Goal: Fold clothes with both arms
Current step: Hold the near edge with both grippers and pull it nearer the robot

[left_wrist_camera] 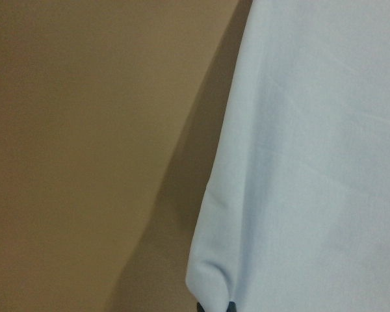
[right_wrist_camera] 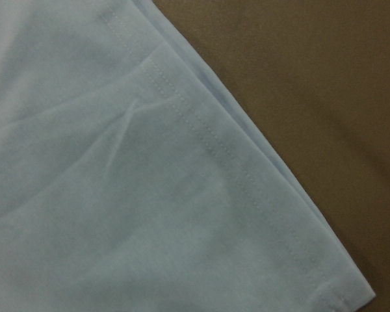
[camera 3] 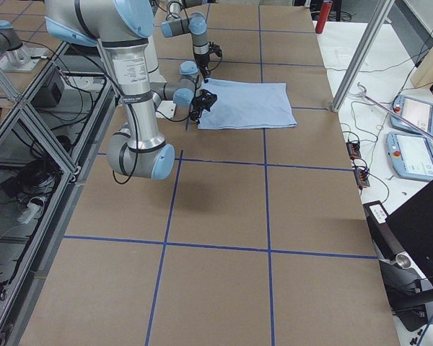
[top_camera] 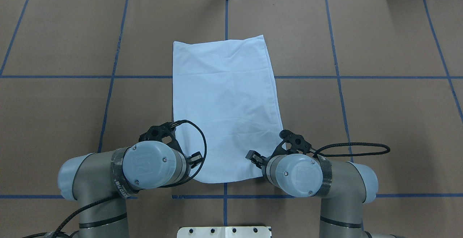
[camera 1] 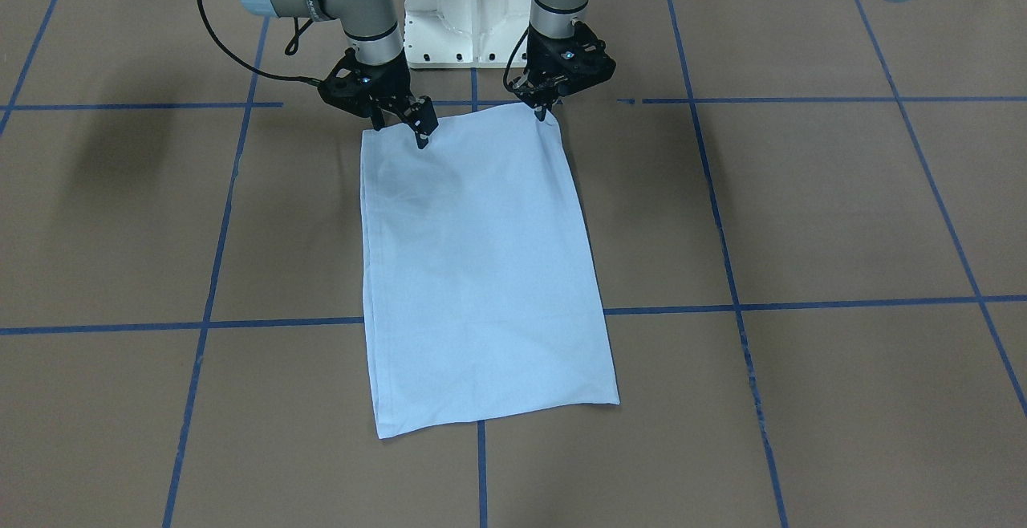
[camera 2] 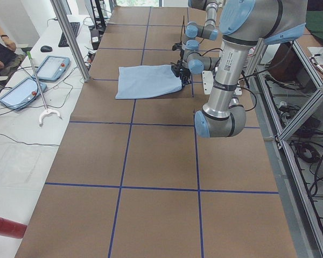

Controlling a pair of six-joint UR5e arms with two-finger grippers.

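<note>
Lying flat mid-desk, the T-shirt [camera 1: 481, 271] is already folded into a long narrow rectangle w/ sleeves tucked out of sight. No print or label shows. Its long axis runs straight out from the robot, short ends near and far, and the far end skews slightly to one side.

Both claws sit at the near short end, one per corner. The left claw [camera 1: 544, 111] has its tips together right on its corner. Its wrist cam shows the cloth puckered between two dark tips at the frame's bottom, so it looks clamped on the fabric. The right claw [camera 1: 399, 131] is tilted, fingers apart. One tip rests on the cloth and the other sits just off the near edge, i.e. prob. open and not yet gripping. Its wrist cam shows the stitched corner lying flat, no pucker.

Key relation: the whole shirt stretches away from both claws toward the far side. Neither arm is closer, as both are at the same end. My read is the next fold carries the near edge over to the far edge, along the long axis. That needs the right claw pinched first, else the corners travel unevenly.

Around it is the brown desk [camera 1: 802, 215] w/ a blue tape grid.
</note>
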